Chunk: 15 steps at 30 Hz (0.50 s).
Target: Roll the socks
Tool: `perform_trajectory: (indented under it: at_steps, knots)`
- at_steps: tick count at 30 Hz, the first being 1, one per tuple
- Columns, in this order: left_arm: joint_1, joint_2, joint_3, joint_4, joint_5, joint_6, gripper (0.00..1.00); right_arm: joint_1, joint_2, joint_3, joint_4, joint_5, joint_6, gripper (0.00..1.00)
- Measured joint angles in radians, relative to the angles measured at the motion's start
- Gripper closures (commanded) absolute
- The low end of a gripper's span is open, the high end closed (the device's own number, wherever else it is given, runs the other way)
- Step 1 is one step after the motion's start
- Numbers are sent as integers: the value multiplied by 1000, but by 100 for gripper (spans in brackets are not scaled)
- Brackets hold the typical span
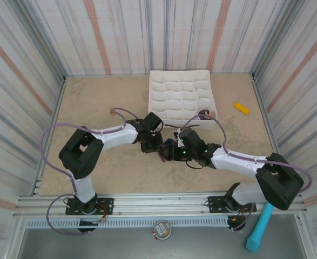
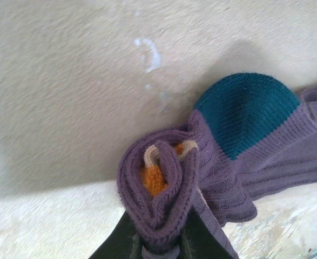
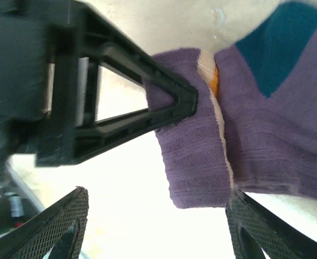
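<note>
Mostly the socks (image 2: 239, 140) are hidden in the top view, because both arms meet over them in the middle of the surface (image 1: 93, 97), just in front of the white tray (image 1: 180, 97); only a small purple spot shows there. The left wrist view shows them better. Purple knit with a teal heel lies flat on the surface, and one end is folded into a thick roll with some orange and cream inside. The left claw (image 2: 159, 245) is closed tight on this roll, but its fingers are cut off by the bottom edge of the picture. It is hard to say if the roll has one sock or two. In the right wrist view the right claw (image 3: 157, 202) stands wide open and holds nothing. Its two meshed fingers are on both sides of the purple cuff, partly out of the picture. Whether the finger at the right of that picture touches the cloth cannot be told. Bright light washes out the surface below.
</note>
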State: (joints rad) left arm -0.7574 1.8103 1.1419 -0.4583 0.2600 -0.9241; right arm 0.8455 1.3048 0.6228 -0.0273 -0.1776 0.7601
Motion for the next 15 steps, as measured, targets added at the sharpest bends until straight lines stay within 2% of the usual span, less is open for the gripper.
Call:
perform_trajectory:
  at_steps: [4, 9, 15]
  knots:
    - [1, 0, 18, -70, 6, -8, 100, 170, 0, 53, -103, 242, -74, 30]
    - [12, 0, 18, -103, 31, -20, 100, 346, 105, 84, -148, 516, -165, 35]
    - [30, 0, 17, -103, 64, -27, 100, 433, 269, 160, -153, 707, -235, 39]
